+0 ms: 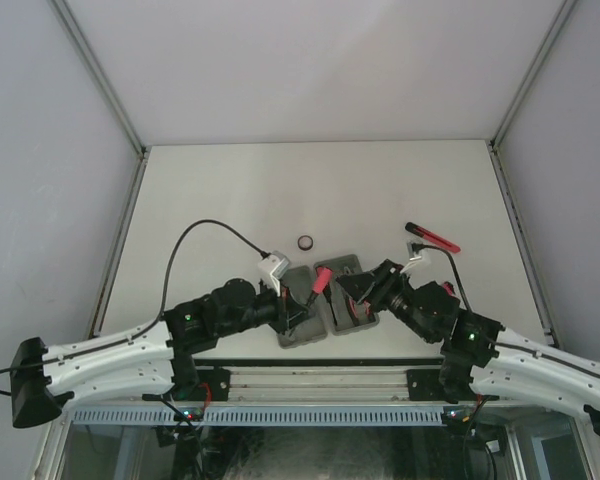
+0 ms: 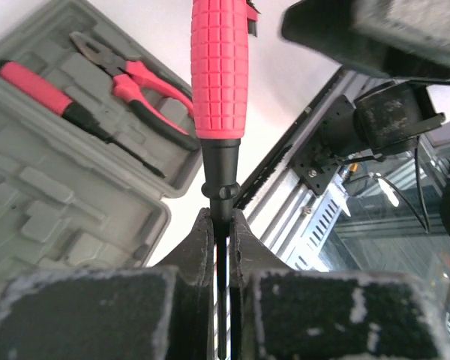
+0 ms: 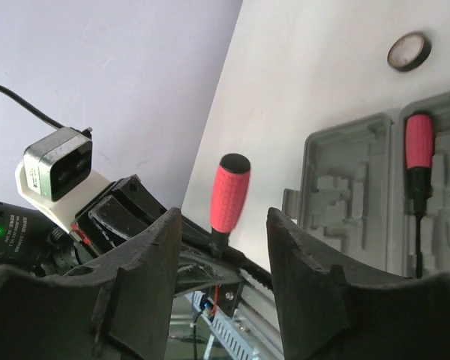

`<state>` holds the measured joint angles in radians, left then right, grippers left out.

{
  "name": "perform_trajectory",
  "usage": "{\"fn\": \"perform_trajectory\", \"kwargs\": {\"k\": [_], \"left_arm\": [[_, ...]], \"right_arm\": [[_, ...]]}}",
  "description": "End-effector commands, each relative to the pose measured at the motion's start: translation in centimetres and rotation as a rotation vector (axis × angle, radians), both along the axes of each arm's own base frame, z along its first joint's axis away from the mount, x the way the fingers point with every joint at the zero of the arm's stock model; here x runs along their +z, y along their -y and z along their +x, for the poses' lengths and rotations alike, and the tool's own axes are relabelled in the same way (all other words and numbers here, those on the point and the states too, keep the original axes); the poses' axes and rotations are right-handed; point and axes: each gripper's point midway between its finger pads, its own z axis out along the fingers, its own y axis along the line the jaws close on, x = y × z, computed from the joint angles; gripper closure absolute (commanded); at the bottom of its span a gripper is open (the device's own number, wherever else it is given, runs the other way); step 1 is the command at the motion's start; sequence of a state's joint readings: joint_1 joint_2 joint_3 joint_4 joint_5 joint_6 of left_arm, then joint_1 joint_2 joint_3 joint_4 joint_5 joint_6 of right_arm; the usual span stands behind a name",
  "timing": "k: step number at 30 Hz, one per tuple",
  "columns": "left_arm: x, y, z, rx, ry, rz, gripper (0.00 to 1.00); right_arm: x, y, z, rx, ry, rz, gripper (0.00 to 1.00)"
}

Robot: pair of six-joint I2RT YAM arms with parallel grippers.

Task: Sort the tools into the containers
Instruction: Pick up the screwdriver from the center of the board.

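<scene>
**Top view.** The left gripper (image 1: 298, 298) is clamped on the red-handled screwdriver (image 1: 320, 281). The handle slants up over the middle of the open grey tool case (image 1: 342, 266). The right gripper (image 1: 368, 292) hangs over the case's right half, close to that handle. The black ring (image 1: 306, 242) lies on the table just beyond the case, and a slim red-and-black tool (image 1: 432, 237) lies well off to the right.
Risk: both wrists are crowded over the case, so a careless swing could knock them together or shove the case.

**Left wrist.** The fingers (image 2: 199, 247) are narrow, pinching the thin bare shaft just under the collar, not the handle. The pliers (image 2: 139, 82) and a second screwdriver (image 2: 41, 84) sit in their recesses.
Risk: the round shaft may pivot or slide under the handle's weight. If released askew, the tool would rest on the ridges rather than drop into a recess.

**Right wrist.** The fingers (image 3: 146, 277) stand wide and hold nothing. The handle shows between them, and I cannot tell whether they touch it.
Risk: if this gripper pulls away at an angle, a finger could catch the handle and twist it out of the left pinch.
</scene>
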<state>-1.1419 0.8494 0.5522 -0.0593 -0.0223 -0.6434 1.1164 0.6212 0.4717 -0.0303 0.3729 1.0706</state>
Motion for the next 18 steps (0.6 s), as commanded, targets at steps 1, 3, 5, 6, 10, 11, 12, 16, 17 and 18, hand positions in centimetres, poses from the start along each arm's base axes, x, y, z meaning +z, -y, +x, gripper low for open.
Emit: {"fn": "perform_trajectory", "kwargs": {"k": [1,3,5,6,10,11,12,16,17,18], "left_arm": [[1.7,-2.1,1.4,0.094,0.078,0.005,1.00],[2.2,-2.8,1.6,0.114,0.099,0.009,1.00],[2.6,-3.6,1.9,0.141,0.117,0.022,1.00],[2.9,-3.9,2.1,0.152,0.131,0.029,1.00],[3.7,-5.2,2.8,0.204,0.170,0.048,1.00],[3.9,-5.5,3.1,0.217,0.180,0.049,1.00],[4.1,-5.7,3.2,0.225,0.192,0.052,1.00],[4.5,-6.4,3.9,0.256,0.223,0.105,1.00],[4.7,-6.7,4.1,0.265,0.227,0.120,1.00],[4.7,-6.8,4.1,0.265,0.230,0.137,1.00]], "right_arm": [[1.7,2.1,0.2,-0.038,0.111,-0.040,0.50],[2.0,3.3,0.4,-0.063,0.151,-0.066,0.50],[2.4,4.6,0.6,-0.094,0.200,-0.098,0.49],[2.5,5.4,0.8,-0.115,0.224,-0.120,0.48],[2.7,9.1,2.2,-0.273,0.271,-0.188,0.45],[2.8,9.8,2.4,-0.301,0.285,-0.207,0.45],[3.0,10.4,2.6,-0.317,0.307,-0.228,0.45],[3.8,11.3,2.6,-0.307,0.405,-0.307,0.44],[3.9,11.4,2.5,-0.299,0.421,-0.318,0.44],[4.2,11.4,2.4,-0.285,0.440,-0.327,0.44]]}}
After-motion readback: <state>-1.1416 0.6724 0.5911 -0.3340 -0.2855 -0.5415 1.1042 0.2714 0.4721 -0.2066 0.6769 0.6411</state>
